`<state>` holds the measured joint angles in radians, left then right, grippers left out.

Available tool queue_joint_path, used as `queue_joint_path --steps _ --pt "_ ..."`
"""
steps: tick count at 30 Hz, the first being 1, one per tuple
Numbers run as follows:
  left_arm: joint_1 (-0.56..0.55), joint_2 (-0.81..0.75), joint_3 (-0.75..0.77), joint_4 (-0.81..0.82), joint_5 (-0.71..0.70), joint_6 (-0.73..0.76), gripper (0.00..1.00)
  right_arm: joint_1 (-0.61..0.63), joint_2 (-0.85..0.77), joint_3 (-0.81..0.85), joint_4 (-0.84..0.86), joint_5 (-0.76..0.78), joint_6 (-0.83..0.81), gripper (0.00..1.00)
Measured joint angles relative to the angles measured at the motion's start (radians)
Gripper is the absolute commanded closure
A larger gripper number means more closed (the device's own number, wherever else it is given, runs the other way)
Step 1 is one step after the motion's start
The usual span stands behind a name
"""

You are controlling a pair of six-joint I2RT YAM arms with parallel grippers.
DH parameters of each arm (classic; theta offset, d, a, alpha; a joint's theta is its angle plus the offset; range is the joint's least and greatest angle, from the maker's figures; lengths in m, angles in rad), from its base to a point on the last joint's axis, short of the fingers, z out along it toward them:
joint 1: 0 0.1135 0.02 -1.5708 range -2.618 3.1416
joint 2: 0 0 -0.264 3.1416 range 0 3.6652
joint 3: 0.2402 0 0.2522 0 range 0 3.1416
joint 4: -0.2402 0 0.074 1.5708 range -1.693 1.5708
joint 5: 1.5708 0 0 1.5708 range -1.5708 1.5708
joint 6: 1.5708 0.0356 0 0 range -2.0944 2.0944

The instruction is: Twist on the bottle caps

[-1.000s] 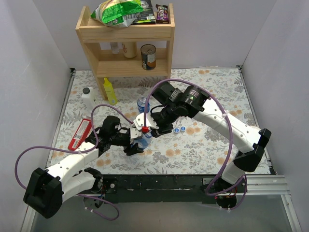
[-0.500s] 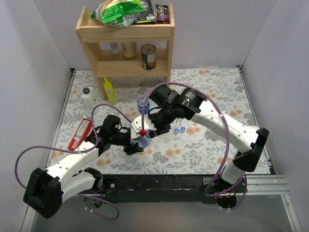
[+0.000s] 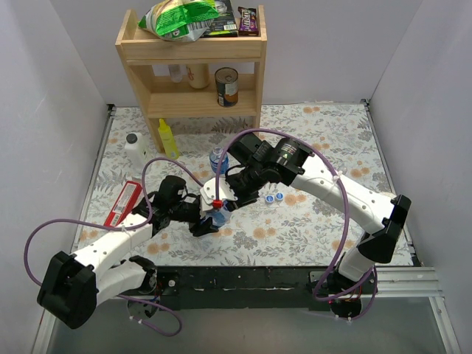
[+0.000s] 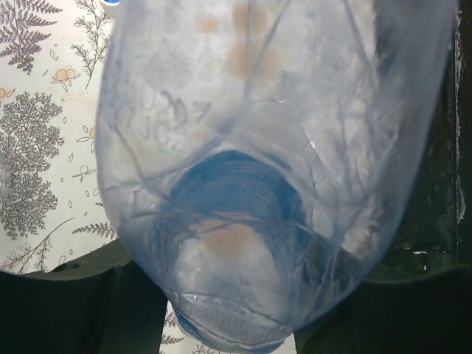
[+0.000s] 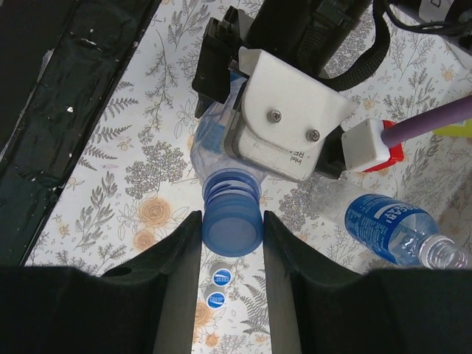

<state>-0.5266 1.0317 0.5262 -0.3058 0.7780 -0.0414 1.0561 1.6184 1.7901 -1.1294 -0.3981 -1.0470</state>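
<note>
My left gripper (image 3: 206, 223) is shut on a clear bottle (image 3: 220, 215), whose body fills the left wrist view (image 4: 251, 147) between my dark fingers (image 4: 81, 302). My right gripper (image 5: 232, 237) is shut on a blue bottle cap (image 5: 232, 225) that sits on this bottle's threaded neck (image 5: 230, 190). In the top view my right gripper (image 3: 221, 209) meets the bottle just right of the left one. Two more blue caps (image 3: 274, 198) lie on the mat and also show in the right wrist view (image 5: 218, 287). A second bottle (image 5: 391, 225) with a blue label stands upright behind (image 3: 216, 156).
A wooden shelf (image 3: 190, 51) with a can (image 3: 226, 86) stands at the back. A yellow bottle (image 3: 168, 138) and a white bottle with a dark cap (image 3: 134, 150) stand at the left, and a red packet (image 3: 122, 205) lies near the left arm. The table's black front edge (image 5: 44, 110) is close.
My right gripper has shifted slightly left and down along the bottle's neck with the cap in it, and its wrist has turned a little. The left gripper still holds the bottle in place.
</note>
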Motion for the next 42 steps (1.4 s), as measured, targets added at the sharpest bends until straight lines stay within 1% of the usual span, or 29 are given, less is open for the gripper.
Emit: queue_joint_path --steps 11,19,29,37,42 --pt "-0.003 0.009 0.008 0.018 -0.008 -0.004 1.00 -0.002 -0.015 -0.019 0.041 -0.001 0.005 0.64" --pt "-0.003 -0.037 -0.030 0.099 -0.042 -0.074 1.00 -0.013 -0.010 0.009 0.019 -0.006 -0.004 0.64" --pt "0.002 -0.041 -0.045 0.157 -0.060 -0.123 1.00 -0.015 -0.004 0.020 0.006 -0.008 0.001 0.64" --pt "0.008 -0.052 -0.062 0.163 -0.064 -0.131 1.00 -0.015 -0.008 -0.006 0.069 0.019 0.060 0.65" --pt "0.013 -0.090 -0.068 0.149 -0.068 -0.117 1.00 -0.012 -0.008 -0.006 0.094 0.037 0.080 0.65"
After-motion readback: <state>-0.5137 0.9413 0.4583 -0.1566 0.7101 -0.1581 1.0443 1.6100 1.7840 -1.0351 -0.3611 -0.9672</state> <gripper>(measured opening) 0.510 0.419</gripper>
